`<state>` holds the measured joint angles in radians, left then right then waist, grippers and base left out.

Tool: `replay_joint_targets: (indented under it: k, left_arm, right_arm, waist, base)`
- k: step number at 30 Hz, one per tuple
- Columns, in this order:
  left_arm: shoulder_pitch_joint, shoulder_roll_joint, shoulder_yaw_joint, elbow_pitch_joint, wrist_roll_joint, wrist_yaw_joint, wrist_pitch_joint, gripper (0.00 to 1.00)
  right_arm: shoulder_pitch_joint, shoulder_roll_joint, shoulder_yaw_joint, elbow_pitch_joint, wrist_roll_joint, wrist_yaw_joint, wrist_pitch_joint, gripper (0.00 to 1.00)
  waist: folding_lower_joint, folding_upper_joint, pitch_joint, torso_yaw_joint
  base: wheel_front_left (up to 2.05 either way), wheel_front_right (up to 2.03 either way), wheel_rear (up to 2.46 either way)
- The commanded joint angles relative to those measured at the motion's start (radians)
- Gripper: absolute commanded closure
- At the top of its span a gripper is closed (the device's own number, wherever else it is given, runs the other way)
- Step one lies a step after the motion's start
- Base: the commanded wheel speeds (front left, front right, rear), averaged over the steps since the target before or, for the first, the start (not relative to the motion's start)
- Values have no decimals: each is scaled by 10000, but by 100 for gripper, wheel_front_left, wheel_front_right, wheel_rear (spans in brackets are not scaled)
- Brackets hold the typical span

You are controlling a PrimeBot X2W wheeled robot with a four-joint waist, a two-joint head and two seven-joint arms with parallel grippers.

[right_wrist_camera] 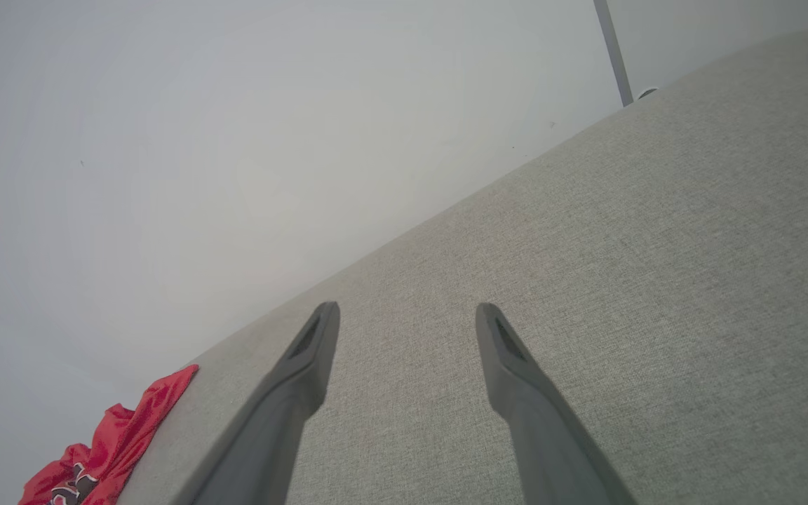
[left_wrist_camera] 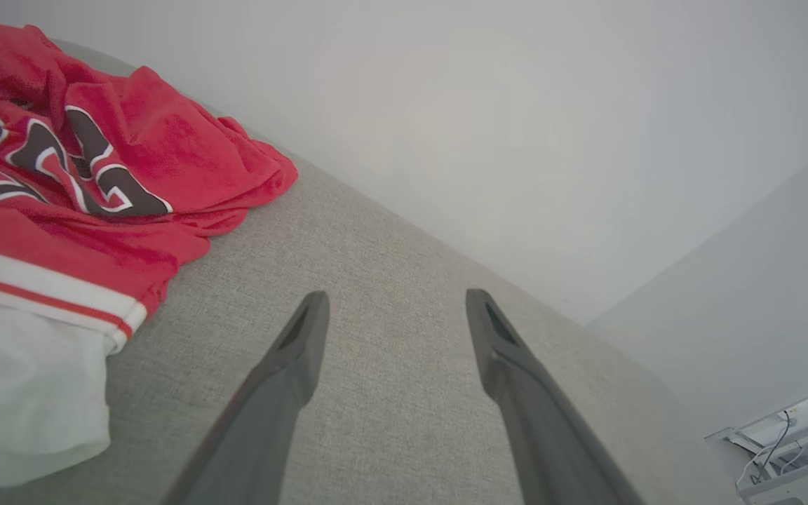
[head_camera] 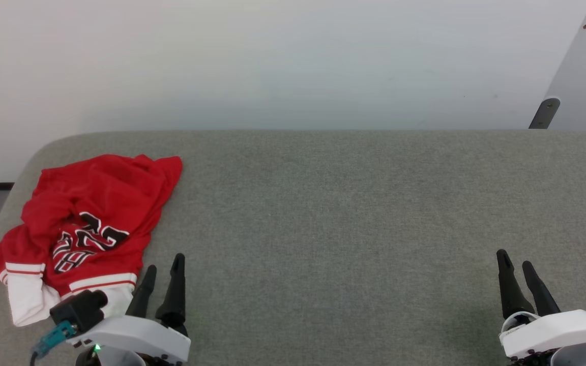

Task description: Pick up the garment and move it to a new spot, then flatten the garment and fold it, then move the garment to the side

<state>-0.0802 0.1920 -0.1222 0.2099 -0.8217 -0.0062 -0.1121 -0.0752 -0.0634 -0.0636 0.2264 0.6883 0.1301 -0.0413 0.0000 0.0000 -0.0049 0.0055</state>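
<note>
Both parted, pointing forward: left hand (head_camera: 165, 261) beside garment (head_camera: 94, 203), right hand (head_camera: 514, 257) apart.

High head, low wrists, common garment (head_camera: 100, 199)

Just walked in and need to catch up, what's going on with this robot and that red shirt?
Nothing is being handled yet. The garment, a red shirt with white sleeves, lies crumpled at the left end of the grey padded surface. The left gripper is open beside its white trim, fingers clear of it. The right gripper is open and empty far off on the right. Picking up, flattening and folding are not yet done.
</note>
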Motion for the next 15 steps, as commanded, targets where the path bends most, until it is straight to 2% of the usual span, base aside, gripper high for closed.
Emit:
replay_joint_targets:
  k: [1, 15]
  left_arm:
    - [-75, 68, 25, -102, 332, -48, -109, 0]
    - [49, 8, 190, -349, 2111, -184, -488, 0]
  right_arm:
    - [-245, -26, -52, -159, -344, 5, -76, 0]
    - [-217, 15, -121, -356, -1819, 6, -265, 0]
  waist:
    - [0, 0, -1, 1]
    - [0, 0, -48, 27]
  base:
    - [0, 0, 0]
    - [0, 0, 0]
